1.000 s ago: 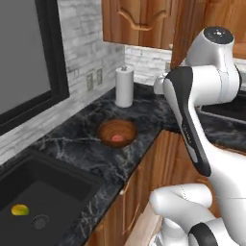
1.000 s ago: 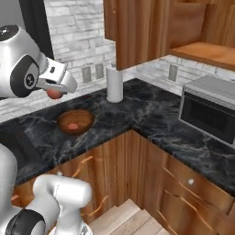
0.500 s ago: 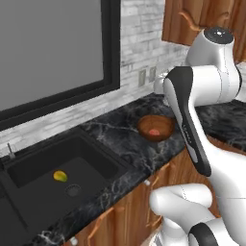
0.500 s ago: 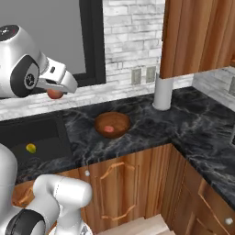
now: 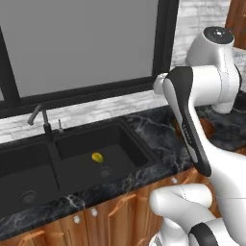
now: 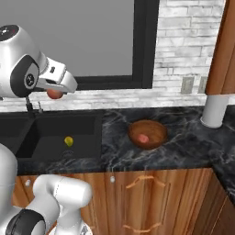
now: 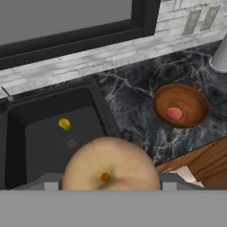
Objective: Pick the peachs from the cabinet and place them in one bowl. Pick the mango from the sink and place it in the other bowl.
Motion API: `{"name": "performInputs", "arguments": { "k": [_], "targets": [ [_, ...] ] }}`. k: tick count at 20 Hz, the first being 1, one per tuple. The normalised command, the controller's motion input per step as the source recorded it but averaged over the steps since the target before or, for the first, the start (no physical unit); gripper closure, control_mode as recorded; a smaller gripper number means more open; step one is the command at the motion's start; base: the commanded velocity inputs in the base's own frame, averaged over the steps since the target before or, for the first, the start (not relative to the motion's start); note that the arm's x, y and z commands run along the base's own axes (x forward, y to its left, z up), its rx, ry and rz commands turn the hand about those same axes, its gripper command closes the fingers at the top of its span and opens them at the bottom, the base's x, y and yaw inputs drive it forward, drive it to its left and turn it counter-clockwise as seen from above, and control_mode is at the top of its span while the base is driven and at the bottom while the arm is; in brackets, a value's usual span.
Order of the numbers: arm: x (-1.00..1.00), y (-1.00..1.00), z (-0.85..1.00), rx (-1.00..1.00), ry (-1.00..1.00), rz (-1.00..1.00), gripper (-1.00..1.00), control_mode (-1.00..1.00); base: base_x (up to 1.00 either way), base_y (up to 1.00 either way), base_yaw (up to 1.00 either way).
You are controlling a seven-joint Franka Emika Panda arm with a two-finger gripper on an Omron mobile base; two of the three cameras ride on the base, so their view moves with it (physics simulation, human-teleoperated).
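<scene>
My gripper (image 6: 55, 93) is shut on a reddish-orange peach (image 7: 111, 164), held high over the counter beside the sink. A second peach (image 6: 143, 138) lies in the dark-brown wooden bowl (image 6: 156, 127) on the black marble counter, to the right of the sink. In the hand view that bowl (image 7: 193, 95) sits at the right. The yellow-green mango (image 5: 97, 157) rests on the floor of the black sink's (image 5: 136, 147) right basin, next to the drain, and shows again as the mango (image 6: 68, 141). The pale bowl and the cabinet's shelf are out of view.
A thin dark faucet (image 5: 40, 116) stands behind the sink divider. A white paper-towel roll (image 6: 215, 110) stands at the counter's far right under a brown wall unit (image 6: 224, 50). Wall outlets (image 6: 187, 84) and a large dark window (image 6: 92, 36) back the counter.
The base has turned left, so the whole scene has slid right: the sink and mango now sit in front, the wooden bowl off to the right. The grip on the peach is unchanged.
</scene>
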Motion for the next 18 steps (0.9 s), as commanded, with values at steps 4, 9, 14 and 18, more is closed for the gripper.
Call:
{"name": "performInputs", "arguments": {
  "k": [4,9,14,18],
  "targets": [
    [0.00,0.00,0.00,0.00,0.00,0.00,1.00,1.00,-0.12,0.00,0.41],
    [0.00,0.00,0.00,0.00,0.00,0.00,1.00,1.00,-0.04,0.00,0.18],
    [0.00,0.00,0.00,0.00,0.00,0.00,1.00,1.00,0.06,-0.08,-0.02],
    [0.00,0.00,0.00,0.00,0.00,0.00,1.00,1.00,0.22,-0.12,-0.10]
  ]
}}
